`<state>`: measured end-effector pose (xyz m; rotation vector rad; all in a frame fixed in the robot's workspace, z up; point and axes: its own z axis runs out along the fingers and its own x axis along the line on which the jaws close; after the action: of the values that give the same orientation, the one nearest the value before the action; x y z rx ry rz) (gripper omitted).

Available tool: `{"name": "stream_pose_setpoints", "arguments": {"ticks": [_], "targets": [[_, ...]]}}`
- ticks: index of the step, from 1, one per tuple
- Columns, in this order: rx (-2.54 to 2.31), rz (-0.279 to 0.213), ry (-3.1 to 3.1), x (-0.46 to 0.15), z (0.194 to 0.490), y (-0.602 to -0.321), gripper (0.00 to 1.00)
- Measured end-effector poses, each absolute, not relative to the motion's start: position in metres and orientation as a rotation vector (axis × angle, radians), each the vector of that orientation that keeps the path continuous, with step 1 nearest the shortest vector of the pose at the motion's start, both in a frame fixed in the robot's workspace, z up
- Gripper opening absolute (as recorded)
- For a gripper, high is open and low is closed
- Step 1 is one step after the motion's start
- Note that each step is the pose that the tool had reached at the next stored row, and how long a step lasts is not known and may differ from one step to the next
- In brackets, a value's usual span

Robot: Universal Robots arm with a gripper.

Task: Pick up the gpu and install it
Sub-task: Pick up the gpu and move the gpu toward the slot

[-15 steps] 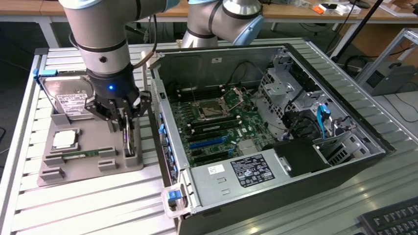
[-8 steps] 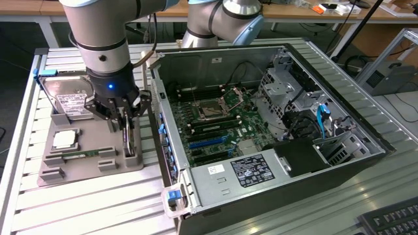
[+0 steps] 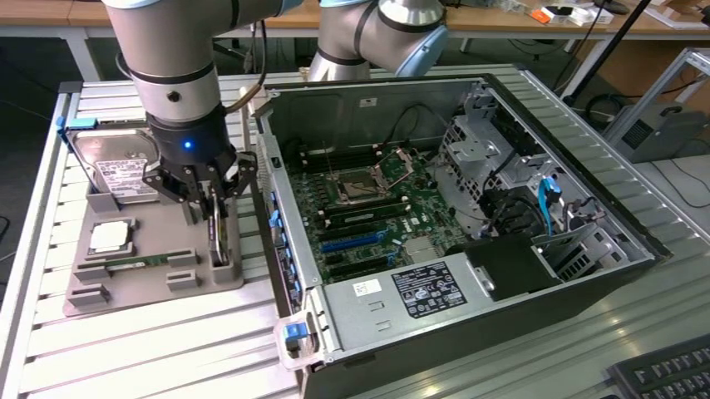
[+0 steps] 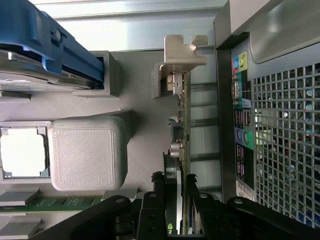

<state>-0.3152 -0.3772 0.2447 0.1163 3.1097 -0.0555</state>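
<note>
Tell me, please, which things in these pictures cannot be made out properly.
- Exterior view: the top of the gpu is hidden behind the gripper.
- Exterior view: the arm covers part of the hard drive.
- Exterior view: print on the power supply label is too small to read.
- Wrist view: the gpu stands edge-on, so its faces cannot be seen.
- Exterior view: the keyboard is cut off by the picture's corner.

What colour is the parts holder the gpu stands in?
Plain grey. The parts holder shows best in the exterior view, with the gpu standing on edge in it.
</note>
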Motion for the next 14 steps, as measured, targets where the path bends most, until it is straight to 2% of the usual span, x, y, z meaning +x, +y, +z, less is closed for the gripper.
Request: {"name": "stream_pose_setpoints", "arguments": {"ticks": [14], "targets": [[0.116,-0.055,3.110,-0.3151,0.2469,-0.3772,0.27]]}}
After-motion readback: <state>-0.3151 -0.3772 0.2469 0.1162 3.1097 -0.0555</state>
